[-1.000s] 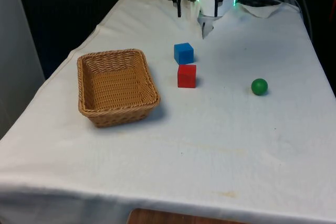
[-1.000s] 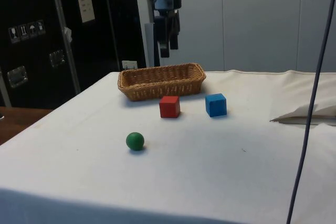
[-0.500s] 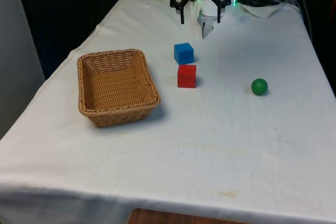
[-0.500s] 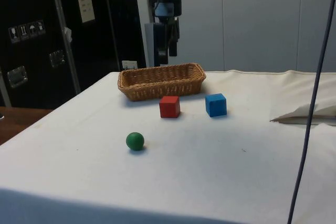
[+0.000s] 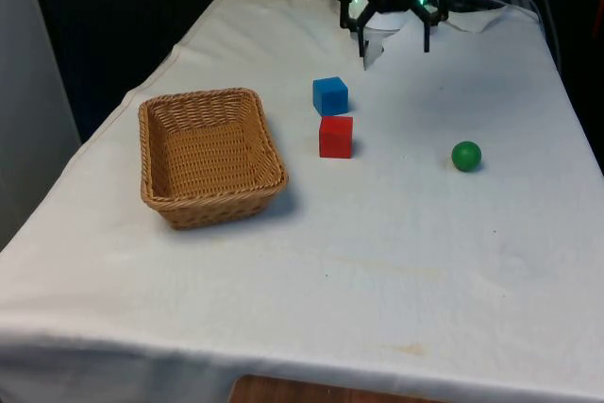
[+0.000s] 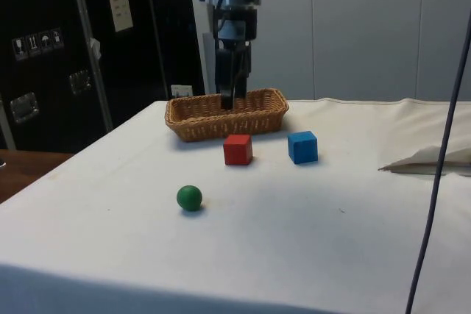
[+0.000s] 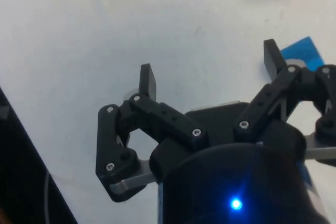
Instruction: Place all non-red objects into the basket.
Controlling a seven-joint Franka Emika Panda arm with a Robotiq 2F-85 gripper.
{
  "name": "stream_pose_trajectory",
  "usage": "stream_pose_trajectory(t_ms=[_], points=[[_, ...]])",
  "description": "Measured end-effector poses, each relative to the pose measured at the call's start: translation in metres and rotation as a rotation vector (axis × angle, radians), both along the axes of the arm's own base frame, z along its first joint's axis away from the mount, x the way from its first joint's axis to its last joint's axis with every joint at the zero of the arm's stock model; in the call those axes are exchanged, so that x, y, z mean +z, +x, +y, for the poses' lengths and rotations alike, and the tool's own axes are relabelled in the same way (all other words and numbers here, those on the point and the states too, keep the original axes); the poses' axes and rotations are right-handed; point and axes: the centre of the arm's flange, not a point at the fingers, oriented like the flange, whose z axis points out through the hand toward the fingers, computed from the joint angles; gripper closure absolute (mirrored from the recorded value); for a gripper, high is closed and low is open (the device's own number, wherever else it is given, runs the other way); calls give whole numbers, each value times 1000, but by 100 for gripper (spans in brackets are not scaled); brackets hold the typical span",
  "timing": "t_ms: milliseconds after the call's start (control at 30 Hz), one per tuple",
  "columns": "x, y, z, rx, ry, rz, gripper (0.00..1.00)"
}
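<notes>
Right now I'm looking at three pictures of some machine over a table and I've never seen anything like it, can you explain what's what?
It is a robot arm ending in a black two-finger gripper, a claw for picking things up. One picture looks across the table at the robot, one looks from the table's side, and one comes from a camera on the robot's wrist, looking down past the fingers.

On the white cloth lie a wicker basket, a blue cube, a red cube just in front of it, and a green ball off to the front view's right. The basket has nothing in it.

The gripper is open, holds nothing, and hangs above the table's far end, near the blue cube.
</notes>
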Motion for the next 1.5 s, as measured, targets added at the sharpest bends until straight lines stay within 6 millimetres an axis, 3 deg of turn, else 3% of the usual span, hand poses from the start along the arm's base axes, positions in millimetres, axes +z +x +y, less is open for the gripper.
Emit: stream_pose_trajectory(t_ms=[300, 1200, 1500], points=[[-13, 0, 27, 5, 14, -23, 0], [-58, 26, 103, 24, 18, -61, 0], [-79, 35, 108, 16, 11, -73, 0]])
